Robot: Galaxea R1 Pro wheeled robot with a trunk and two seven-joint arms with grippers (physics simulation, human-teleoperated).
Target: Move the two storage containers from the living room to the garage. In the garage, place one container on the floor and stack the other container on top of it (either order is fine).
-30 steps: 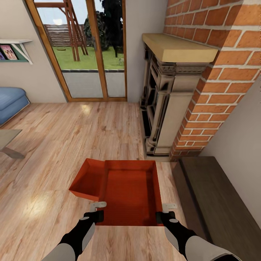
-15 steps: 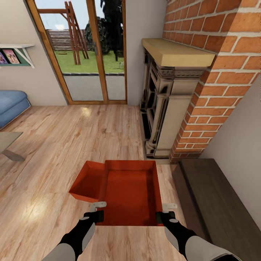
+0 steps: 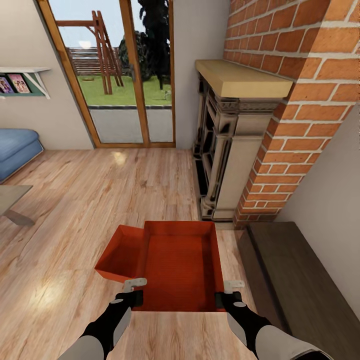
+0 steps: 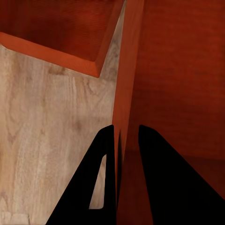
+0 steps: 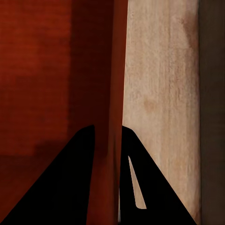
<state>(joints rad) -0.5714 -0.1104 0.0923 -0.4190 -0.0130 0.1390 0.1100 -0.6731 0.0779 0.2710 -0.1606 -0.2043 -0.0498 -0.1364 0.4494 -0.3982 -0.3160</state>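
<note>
Above wood floor: shallow red-orange container, both fingers pinching walls.

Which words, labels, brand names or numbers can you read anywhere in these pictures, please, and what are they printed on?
None can be read.
The colourful covers on the white wall shelf: too small and blurred to read.
The held red-orange rectangular storage bin: plain walls, no label.
The second red-orange bin beside it: no marking visible.

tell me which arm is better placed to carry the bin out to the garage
Neither alone. The left gripper clamps the upper container's left wall and the right gripper clamps its right wall, so both carry it together, with the other container beneath.
</note>
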